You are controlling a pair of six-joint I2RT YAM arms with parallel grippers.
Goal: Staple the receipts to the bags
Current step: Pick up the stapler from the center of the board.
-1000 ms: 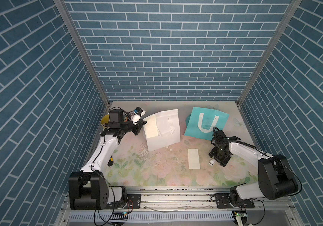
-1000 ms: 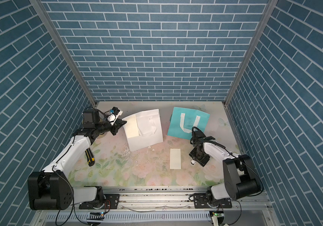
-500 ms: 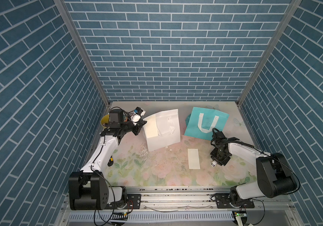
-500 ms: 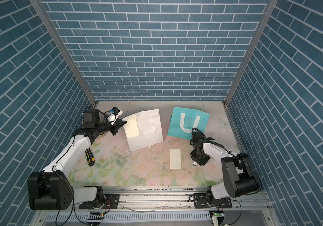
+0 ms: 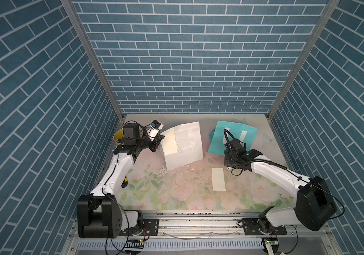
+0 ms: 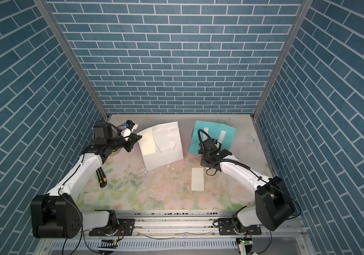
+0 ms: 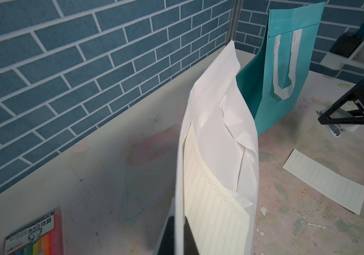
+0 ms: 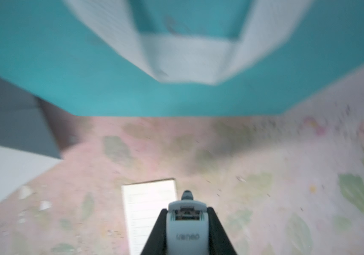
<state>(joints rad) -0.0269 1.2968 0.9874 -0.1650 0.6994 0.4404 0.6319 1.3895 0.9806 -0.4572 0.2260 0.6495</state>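
White bag back-left on the table, its edge and a receipt clamped in left gripper. Teal bag upright, back-right. Second receipt loose, right of table centre. Right gripper closed around stapler.

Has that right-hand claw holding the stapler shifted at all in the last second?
Yes. The right gripper, holding the stapler, has moved away from the front rail toward the teal bag, which stayed put.
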